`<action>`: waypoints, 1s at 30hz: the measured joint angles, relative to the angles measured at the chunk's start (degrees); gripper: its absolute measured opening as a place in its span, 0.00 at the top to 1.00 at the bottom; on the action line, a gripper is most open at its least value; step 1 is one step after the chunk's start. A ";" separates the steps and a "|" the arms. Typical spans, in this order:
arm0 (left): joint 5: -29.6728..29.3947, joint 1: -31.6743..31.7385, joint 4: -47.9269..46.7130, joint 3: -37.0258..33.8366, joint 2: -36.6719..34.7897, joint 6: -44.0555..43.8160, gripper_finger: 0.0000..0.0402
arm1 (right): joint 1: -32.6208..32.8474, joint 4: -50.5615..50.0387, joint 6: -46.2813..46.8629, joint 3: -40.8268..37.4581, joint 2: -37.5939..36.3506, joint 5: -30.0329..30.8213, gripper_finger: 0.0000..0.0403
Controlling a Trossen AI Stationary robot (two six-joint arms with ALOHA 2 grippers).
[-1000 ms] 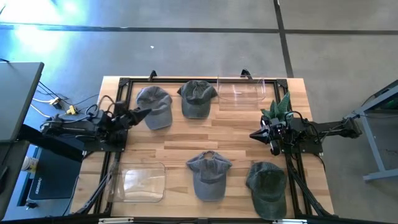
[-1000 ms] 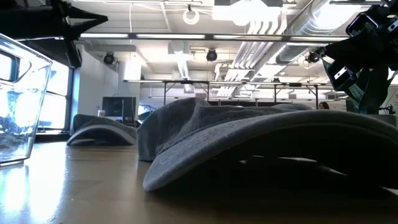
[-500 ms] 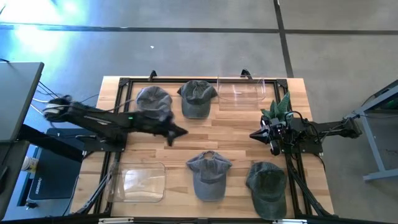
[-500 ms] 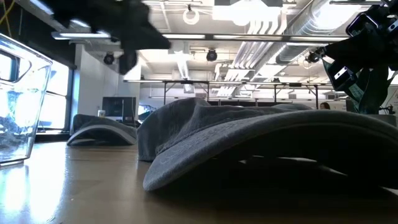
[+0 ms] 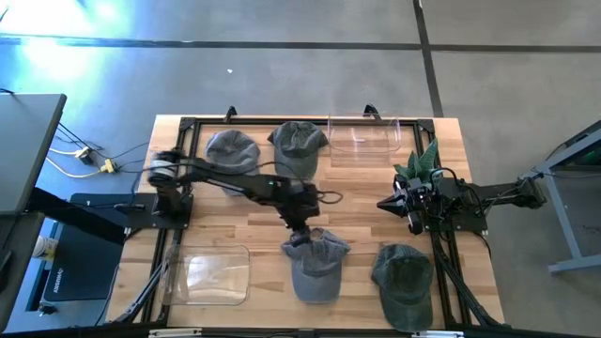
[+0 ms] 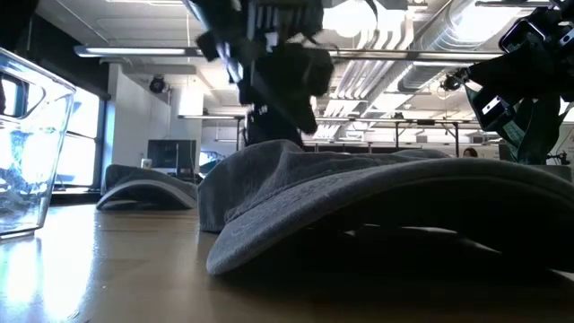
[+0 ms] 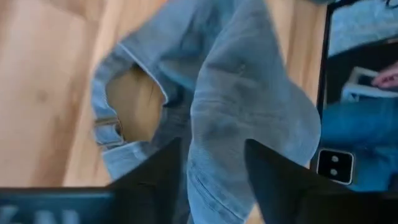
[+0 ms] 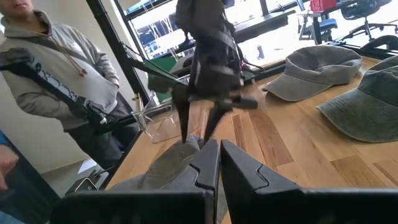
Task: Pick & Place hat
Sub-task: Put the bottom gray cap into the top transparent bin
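Note:
Several caps lie on the wooden table. A blue-grey hat (image 5: 317, 272) rests crown up near the middle front, its back strap opening (image 7: 129, 102) toward the table's middle. My left gripper (image 5: 300, 237) is stretched out over the hat's rear, tipped downward and open. Its fingers (image 7: 155, 177) stand on either side of a ridge of the crown (image 7: 230, 93). The right wrist view shows it (image 8: 198, 134) just over the hat (image 8: 177, 163). My right gripper (image 5: 383, 204) waits shut at the table's right edge. My left gripper comes slanting down from the table's left and far side at the rear of the hat's crown (image 7: 214, 143), one open finger on each side of a raised fold. Whether the fingertips touch the cloth, I cannot tell.
A grey cap (image 5: 233, 152) and a green-grey cap (image 5: 299, 145) lie at the far side, and a dark green cap (image 5: 404, 282) at the near right. Clear tubs stand at the far right (image 5: 364, 141) and near left (image 5: 208, 274). A person (image 8: 56, 81) stands beyond the table's near edge.
My left arm has swung out from its folded place at the table's left edge toward the middle and the near side. Its gripper has tipped downward and come over the rear of the blue-grey hat. The hats lie as before.

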 joint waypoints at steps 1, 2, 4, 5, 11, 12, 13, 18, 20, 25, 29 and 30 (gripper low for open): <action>1.40 0.00 -0.03 1.15 1.07 -0.06 0.50 | -0.01 0.01 0.00 0.01 0.00 0.00 0.97; 2.75 0.01 0.61 2.52 2.24 -0.39 0.45 | -0.01 0.02 -0.01 0.00 0.00 0.00 0.97; 3.33 0.02 1.49 4.90 4.87 -1.20 0.36 | -0.02 0.00 0.00 0.00 0.00 0.00 0.97; 2.69 0.02 -0.02 5.31 5.71 -1.38 0.32 | -0.02 0.00 0.00 0.00 0.00 0.00 0.97; -3.13 -0.79 -0.33 6.28 7.79 -2.24 0.29 | -0.01 0.00 0.00 0.00 0.00 0.00 0.97; -2.99 -0.94 0.06 6.23 7.89 -1.80 0.31 | -0.02 0.02 0.00 0.00 0.00 0.00 0.97; -1.98 -1.21 0.60 6.17 7.96 -1.41 0.33 | -0.01 0.01 0.00 0.00 0.00 0.00 0.97; -0.40 -2.08 2.52 6.22 7.89 0.22 0.49 | 0.00 0.01 -0.01 0.00 0.00 0.01 0.97; -0.30 -2.09 2.46 6.18 7.89 0.21 0.58 | -0.01 0.01 0.00 0.01 0.00 0.01 0.97; 0.66 -2.27 2.50 6.22 7.89 0.64 0.86 | 0.00 0.00 0.00 0.00 0.00 0.02 0.97; 1.07 -2.54 -0.63 8.88 6.62 0.23 0.97 | 0.00 0.00 -0.01 0.01 0.00 0.00 0.97; 0.56 -2.86 -1.14 10.47 6.08 0.33 0.96 | -0.01 0.00 -0.01 0.00 0.00 0.00 0.97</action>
